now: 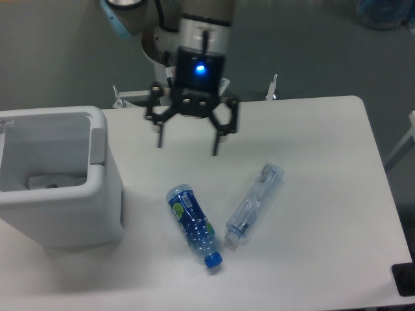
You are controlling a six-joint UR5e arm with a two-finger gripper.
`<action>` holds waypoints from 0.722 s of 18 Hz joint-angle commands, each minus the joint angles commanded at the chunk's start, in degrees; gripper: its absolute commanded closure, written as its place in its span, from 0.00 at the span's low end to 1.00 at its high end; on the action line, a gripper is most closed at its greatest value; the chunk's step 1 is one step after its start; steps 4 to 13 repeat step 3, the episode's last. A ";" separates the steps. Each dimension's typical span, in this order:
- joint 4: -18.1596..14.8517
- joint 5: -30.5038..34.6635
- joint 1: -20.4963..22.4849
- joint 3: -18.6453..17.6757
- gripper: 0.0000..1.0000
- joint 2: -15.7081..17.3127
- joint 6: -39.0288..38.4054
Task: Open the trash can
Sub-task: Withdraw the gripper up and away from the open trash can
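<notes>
The trash can (107,194) is a large boxy white plastic bin standing at the left edge of the table. Its top stands open and I see into its hollow inside, where something pale lies at the bottom. Its lid does not show clearly. My gripper (187,146) hangs open and empty above the table, to the right of the bin and behind the two bottles, fingers spread wide and pointing down. It touches nothing.
A blue-labelled bottle with a blue cap (193,225) lies on the white table (311,162) in front of the gripper. A clear crushed bottle (255,203) lies right of it. A dark object (404,280) sits at the table's right front corner.
</notes>
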 joint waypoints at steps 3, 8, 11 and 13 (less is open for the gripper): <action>-0.35 2.89 2.55 -0.27 0.00 -0.09 5.38; -0.35 2.89 2.55 -0.27 0.00 -0.09 5.38; -0.35 2.89 2.55 -0.27 0.00 -0.09 5.38; -0.35 2.89 2.55 -0.27 0.00 -0.09 5.38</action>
